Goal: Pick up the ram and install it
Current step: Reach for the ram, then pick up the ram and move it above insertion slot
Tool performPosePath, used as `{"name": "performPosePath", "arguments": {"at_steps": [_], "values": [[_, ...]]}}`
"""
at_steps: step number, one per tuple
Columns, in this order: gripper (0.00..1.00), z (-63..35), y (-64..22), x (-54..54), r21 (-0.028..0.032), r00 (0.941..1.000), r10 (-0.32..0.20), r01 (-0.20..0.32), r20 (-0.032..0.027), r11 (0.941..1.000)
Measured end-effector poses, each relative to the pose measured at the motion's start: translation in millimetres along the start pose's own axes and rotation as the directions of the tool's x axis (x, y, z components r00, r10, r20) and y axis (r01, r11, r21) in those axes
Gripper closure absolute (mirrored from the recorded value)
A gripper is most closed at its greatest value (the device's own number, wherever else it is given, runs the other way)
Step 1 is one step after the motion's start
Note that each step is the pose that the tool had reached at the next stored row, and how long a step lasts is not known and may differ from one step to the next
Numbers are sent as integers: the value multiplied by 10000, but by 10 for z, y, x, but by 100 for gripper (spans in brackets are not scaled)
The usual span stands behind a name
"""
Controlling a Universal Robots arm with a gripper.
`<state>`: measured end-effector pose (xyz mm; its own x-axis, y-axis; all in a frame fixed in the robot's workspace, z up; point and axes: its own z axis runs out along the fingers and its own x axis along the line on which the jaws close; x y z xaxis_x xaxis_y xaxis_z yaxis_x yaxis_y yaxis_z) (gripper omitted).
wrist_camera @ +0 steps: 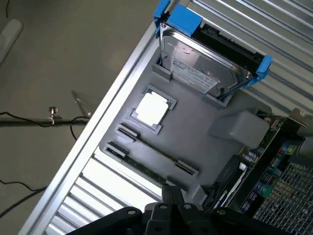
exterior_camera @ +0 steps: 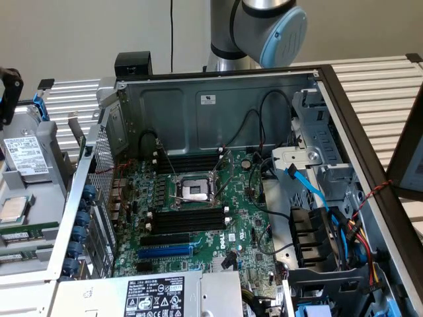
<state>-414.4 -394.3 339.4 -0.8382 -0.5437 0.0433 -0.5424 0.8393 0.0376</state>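
Observation:
The ram (wrist_camera: 142, 165) is a long green stick lying in a groove of the grey parts tray (wrist_camera: 215, 132). In the exterior view it lies at the far left (exterior_camera: 14, 235), with a second stick (exterior_camera: 16, 255) just in front of it. My gripper (wrist_camera: 172, 205) hovers above the tray's near edge, its black fingers together with nothing between them, well clear of the ram. The motherboard's long black slots (exterior_camera: 188, 219) with white end clips lie inside the open computer case (exterior_camera: 218, 99), beside the processor socket (exterior_camera: 195, 190).
The tray also holds a hard drive (wrist_camera: 205, 63) in blue brackets and a processor chip (wrist_camera: 151, 107). A blue expansion slot (exterior_camera: 165, 251), cables and a drive cage (exterior_camera: 317, 244) crowd the case. The case wall (exterior_camera: 73, 218) stands between tray and motherboard.

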Motion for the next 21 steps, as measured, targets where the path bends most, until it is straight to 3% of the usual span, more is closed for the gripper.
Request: {"name": "performPosePath", "arguments": {"at_steps": [5, 10, 15, 21], "values": [[90, 26, -1, -1, 39, 9957, -923, 923, -37, 9957], [90, 52, -2, -2, 73, 9834, -1812, 1813, -76, 9834], [90, 78, -3, -3, 103, 9629, -2697, 2698, -118, 9629], [90, 136, -4, -5, 130, 9278, -3728, 3730, -158, 9277]]}}
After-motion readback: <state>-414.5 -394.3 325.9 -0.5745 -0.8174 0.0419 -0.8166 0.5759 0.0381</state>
